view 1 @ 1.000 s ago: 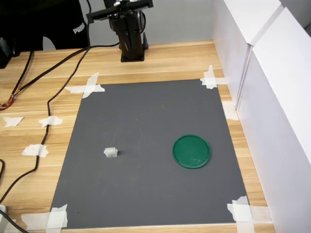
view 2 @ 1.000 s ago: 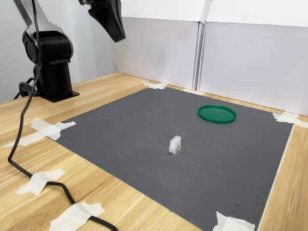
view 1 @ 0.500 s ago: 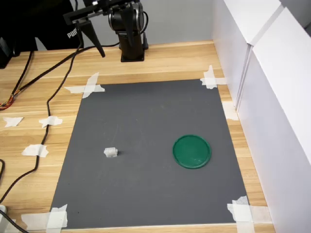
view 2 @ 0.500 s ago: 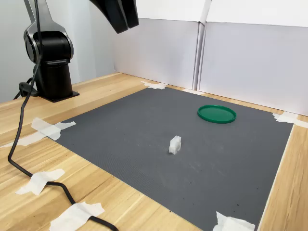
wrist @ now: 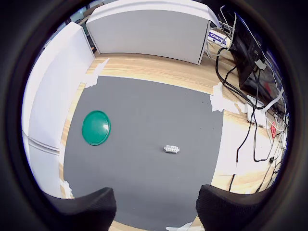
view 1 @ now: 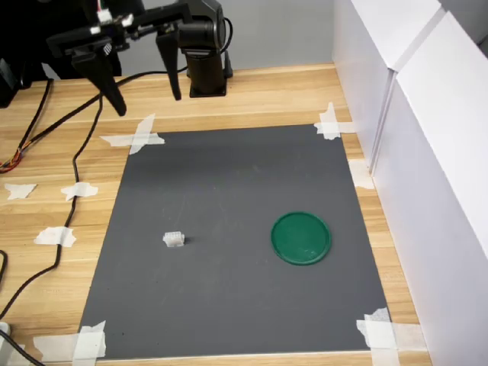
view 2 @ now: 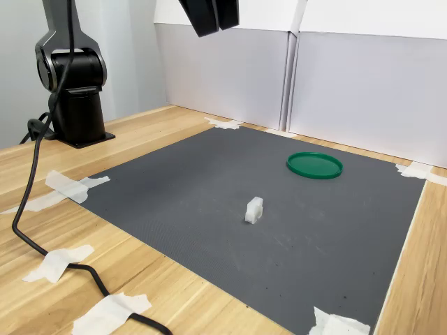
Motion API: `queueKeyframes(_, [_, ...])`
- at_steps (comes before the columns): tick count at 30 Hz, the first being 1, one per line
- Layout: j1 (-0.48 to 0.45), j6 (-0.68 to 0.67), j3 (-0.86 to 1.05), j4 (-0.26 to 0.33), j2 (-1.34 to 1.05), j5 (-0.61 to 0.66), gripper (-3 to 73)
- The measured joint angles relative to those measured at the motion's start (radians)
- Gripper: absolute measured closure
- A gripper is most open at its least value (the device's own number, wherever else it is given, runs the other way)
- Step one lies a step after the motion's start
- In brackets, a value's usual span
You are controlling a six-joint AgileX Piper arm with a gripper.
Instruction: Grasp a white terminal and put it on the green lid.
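The white terminal (view 1: 174, 239) lies alone on the dark grey mat (view 1: 229, 183), toward the first exterior view's left, well apart from the green lid (view 1: 301, 238), which sits flat on the same mat to the first exterior view's right. In the wrist view the terminal (wrist: 171, 148) shows its long side across the frame, with the lid (wrist: 96, 127) off to one side.

Your gripper (view 1: 141, 72) hangs high over the far left corner of the bench (view 1: 267, 91) in the first exterior view, nowhere near the part. Its fingers (view 1: 109, 84) are spread wide apart and hold nothing; the second exterior view shows only their tips (view 2: 213, 14) at the top edge.

Risks, as judged from here:
1. The terminal is tiny and light. A descent slightly off centre would let 1 finger nudge it aside rather than bracket it.
2. Its ridged sides may sit askew between the pads if you close across the wrong axis.
3. The cable (view 1: 84, 149) trails along the bench's left side in the first exterior view; keep the arm's path clear of it.
4. The lid has a raised rim, so a release from height could bounce the part off.
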Motion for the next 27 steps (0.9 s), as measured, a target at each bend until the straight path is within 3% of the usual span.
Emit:
queueKeyframes(23, [0.0,0.005,-0.015,-0.029,0.158,-0.108,-0.6])
queueKeyframes(27, [0.012,0.005,-0.018,-0.055,0.211,-0.13,-0.5])
